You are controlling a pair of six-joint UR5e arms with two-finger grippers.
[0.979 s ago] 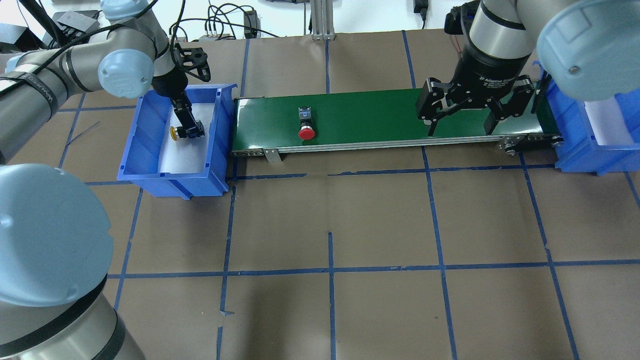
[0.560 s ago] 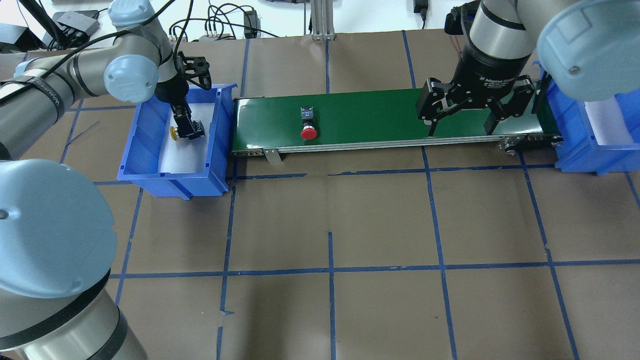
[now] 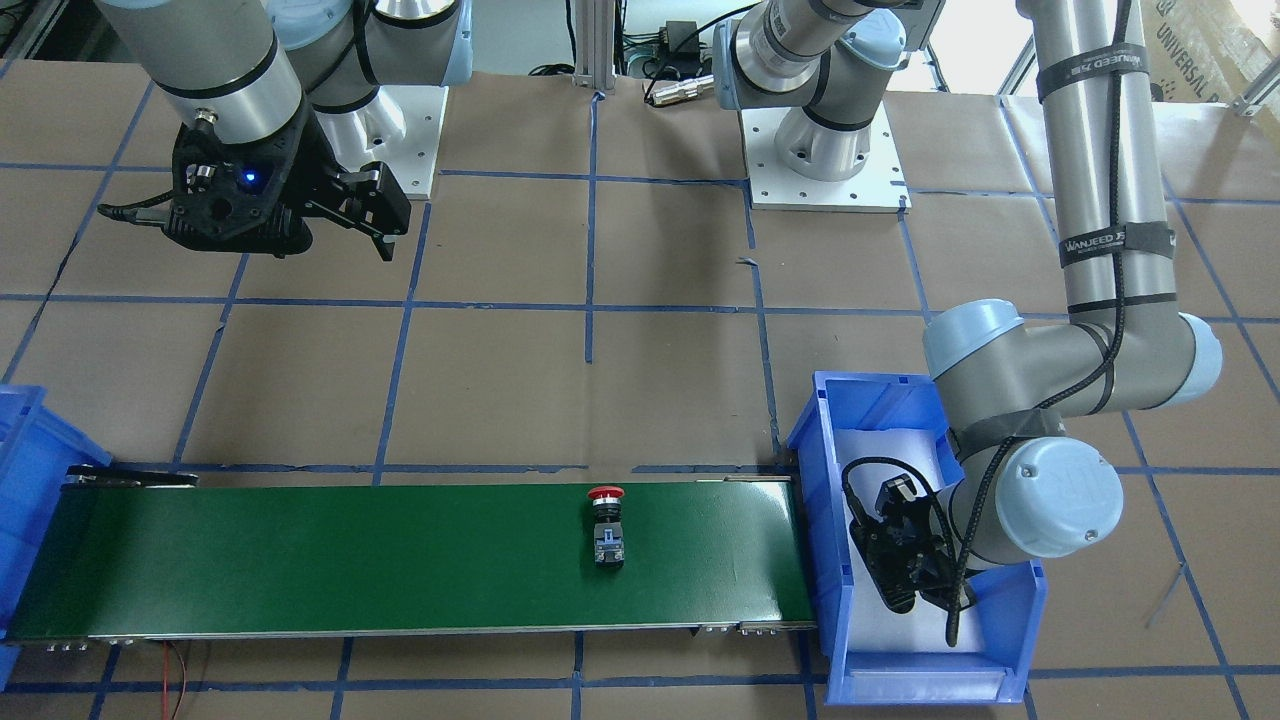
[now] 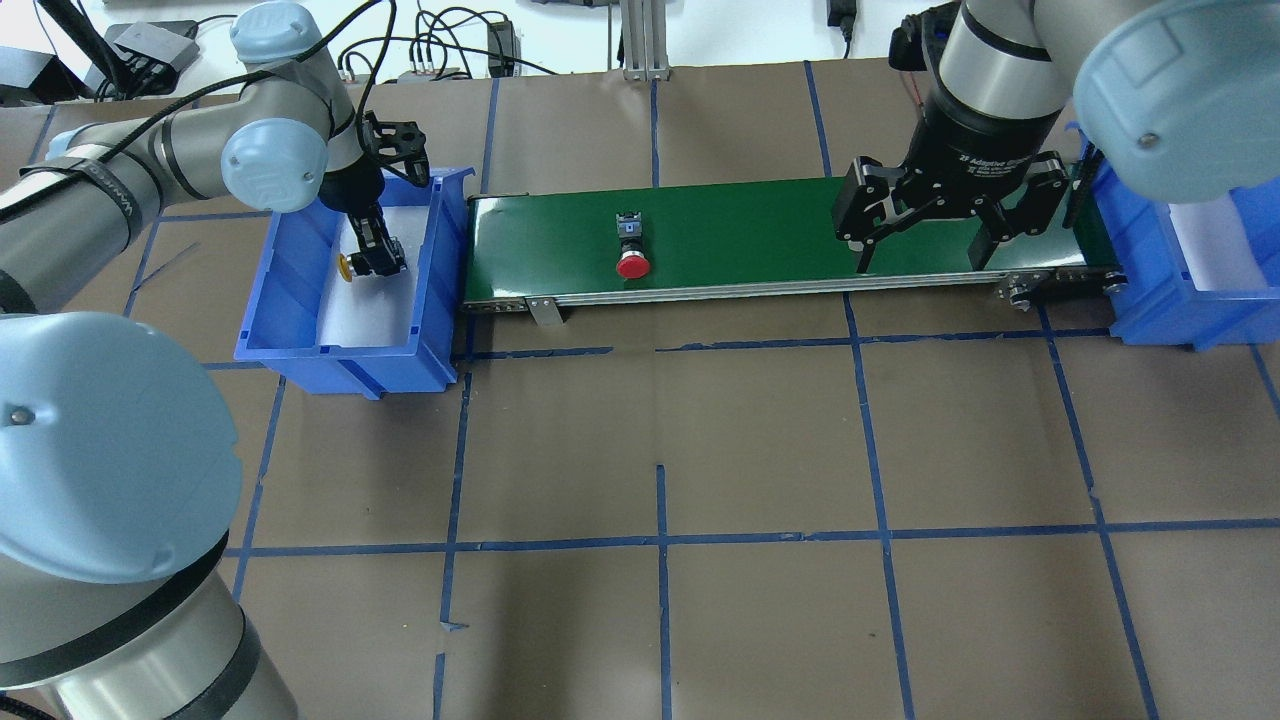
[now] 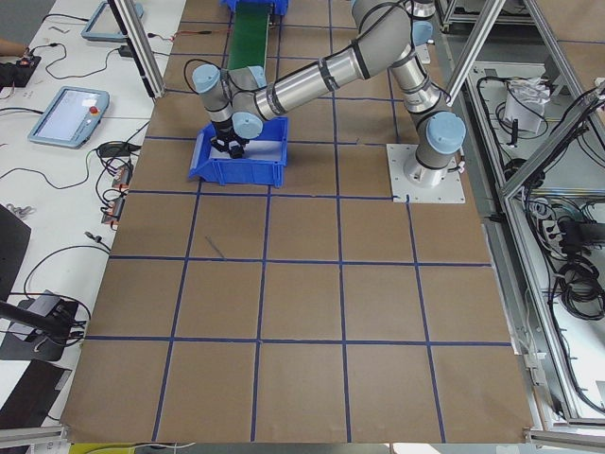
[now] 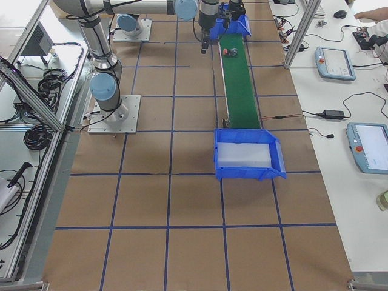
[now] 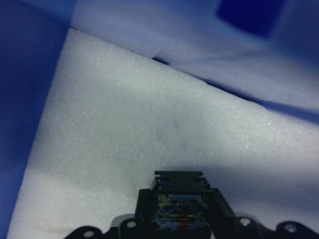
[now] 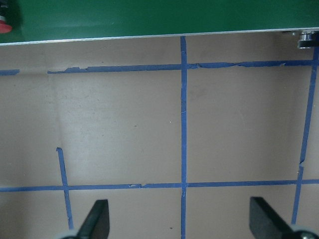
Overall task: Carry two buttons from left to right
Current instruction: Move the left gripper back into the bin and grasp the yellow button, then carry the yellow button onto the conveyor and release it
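Left jaws clamp the yellow button (image 4: 347, 266) in its bin (image 4: 330, 355); right jaws gape empty beside the belt (image 4: 750, 235) (likely awaiting the red button (image 4: 632, 265))

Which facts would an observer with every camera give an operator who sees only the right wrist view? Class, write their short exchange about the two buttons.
Operator: I see a red sliver at the belt's edge. Where is that button?
Observer: The red button lies on the green conveyor belt, on the robot's left of the open right gripper.
Operator: And the yellow one?
Observer: The yellow button is inside the blue bin at the belt's left end, with the left gripper shut on its contact block.
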